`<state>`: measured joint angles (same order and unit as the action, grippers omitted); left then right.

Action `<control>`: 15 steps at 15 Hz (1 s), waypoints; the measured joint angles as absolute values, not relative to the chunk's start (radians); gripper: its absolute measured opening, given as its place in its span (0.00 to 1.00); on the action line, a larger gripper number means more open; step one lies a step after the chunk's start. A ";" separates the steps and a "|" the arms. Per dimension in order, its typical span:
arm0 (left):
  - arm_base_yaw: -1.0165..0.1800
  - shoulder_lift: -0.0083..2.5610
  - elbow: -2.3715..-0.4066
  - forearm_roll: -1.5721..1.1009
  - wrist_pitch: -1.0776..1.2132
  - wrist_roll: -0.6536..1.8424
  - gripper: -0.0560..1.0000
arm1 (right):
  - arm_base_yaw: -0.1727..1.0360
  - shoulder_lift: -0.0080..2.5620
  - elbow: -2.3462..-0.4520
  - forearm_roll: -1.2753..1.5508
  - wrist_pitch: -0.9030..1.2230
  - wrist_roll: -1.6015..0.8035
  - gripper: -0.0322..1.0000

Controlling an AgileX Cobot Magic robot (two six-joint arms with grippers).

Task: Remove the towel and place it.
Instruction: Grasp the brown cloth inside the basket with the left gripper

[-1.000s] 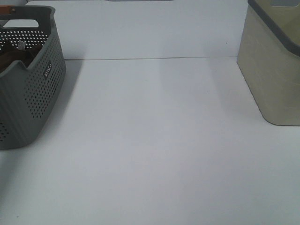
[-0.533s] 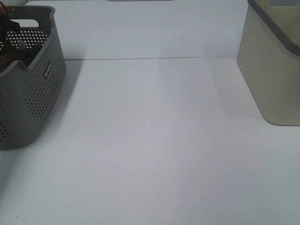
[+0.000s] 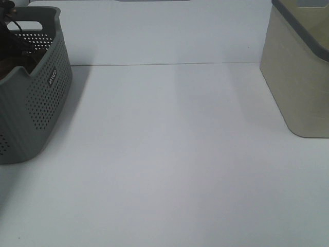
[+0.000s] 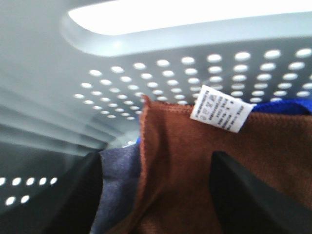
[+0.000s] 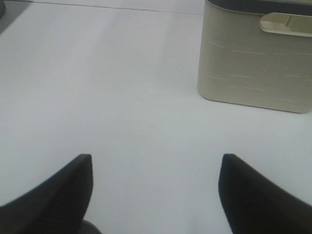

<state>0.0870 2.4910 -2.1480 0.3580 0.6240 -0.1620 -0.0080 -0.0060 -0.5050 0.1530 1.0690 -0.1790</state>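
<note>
Closest to the left wrist camera, the left gripper sits down inside the basket with its jaws spread wide. The two dark fingers stand on either side of a raised fold of the towel. The fold lies in the gap between them, and the jaws are not clamped on it. The towel is reddish-brown with a stitched hem, and its white care tag stands up at the corner farthest from the camera. A grey-blue cloth lies just beside the towel by one finger, and a strip of brighter blue cloth shows behind the tag. Beyond these rises the perforated grey basket wall with its bright handle slot.

The right gripper hangs over bare white worktop, its jaws also wide apart and holding nothing. Farther off stands a beige bin with a dark rim and a handle recess.

From the high camera, the near part of the worktop carries nothing. Farther back, the grey basket stands at the left edge and the bin at the right, well apart. Dark cabling dips into the basket's opening. The towel itself cannot be made out from here.
</note>
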 joint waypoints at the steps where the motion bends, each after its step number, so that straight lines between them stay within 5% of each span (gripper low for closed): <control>1: 0.087 2.501 -2.148 0.358 0.606 -0.162 0.62 | -0.008 -0.006 -0.505 0.153 1.069 -0.179 0.70; 3: 0.087 2.505 -2.148 0.358 0.578 -0.162 0.52 | -0.008 -0.006 -0.505 0.153 1.069 -0.179 0.70; 8: 0.087 2.505 -2.148 0.359 0.565 -0.159 0.08 | -0.008 -0.006 -0.505 0.153 1.069 -0.179 0.70; 15: 0.087 2.438 -2.148 0.359 0.600 -0.157 0.05 | -0.008 -0.006 -0.505 0.153 1.069 -0.179 0.70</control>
